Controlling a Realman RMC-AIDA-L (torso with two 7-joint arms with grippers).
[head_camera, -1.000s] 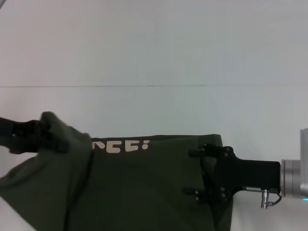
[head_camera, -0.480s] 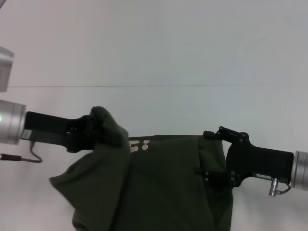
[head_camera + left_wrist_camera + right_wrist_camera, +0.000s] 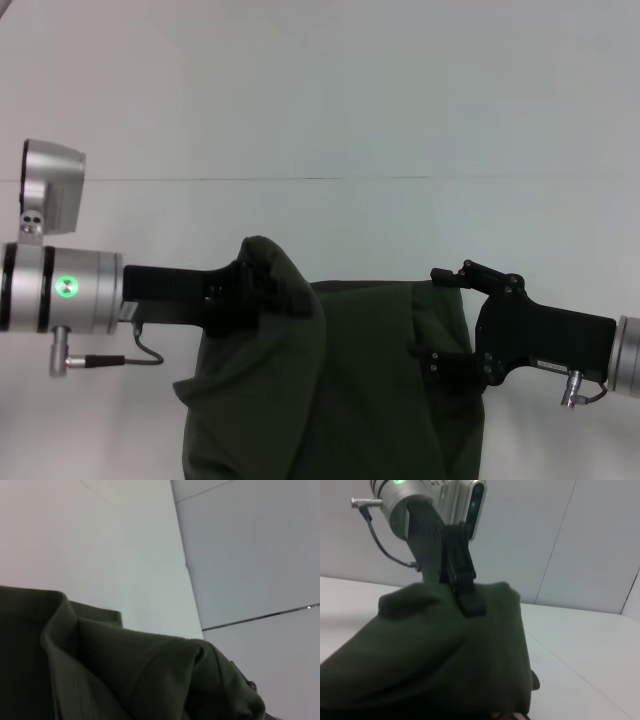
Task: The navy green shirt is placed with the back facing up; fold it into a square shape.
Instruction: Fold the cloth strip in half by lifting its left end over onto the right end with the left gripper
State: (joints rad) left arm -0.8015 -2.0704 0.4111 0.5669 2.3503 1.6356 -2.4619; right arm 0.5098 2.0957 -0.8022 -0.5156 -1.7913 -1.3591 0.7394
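Observation:
The navy green shirt [image 3: 370,380] lies on the white table, its left part lifted and doubled over toward the middle. My left gripper [image 3: 290,297] is shut on the raised fold, with cloth draped over and below it. The right wrist view shows that left gripper [image 3: 470,605] clamped on the top of the shirt [image 3: 445,655]. Folds of the shirt [image 3: 125,675] fill the lower part of the left wrist view. My right gripper [image 3: 432,312] is at the shirt's right edge, open, its fingers spread wide above the cloth.
The white table [image 3: 320,230] stretches beyond the shirt and to both sides. A pale wall with a seam [image 3: 320,179] rises behind it. The left arm's silver wrist [image 3: 60,290] reaches in from the left and the right arm [image 3: 600,350] from the right.
My left gripper has carried the shirt's left side to the right, over the middle, covering the cream lettering. My right gripper has drawn back slightly to the right.

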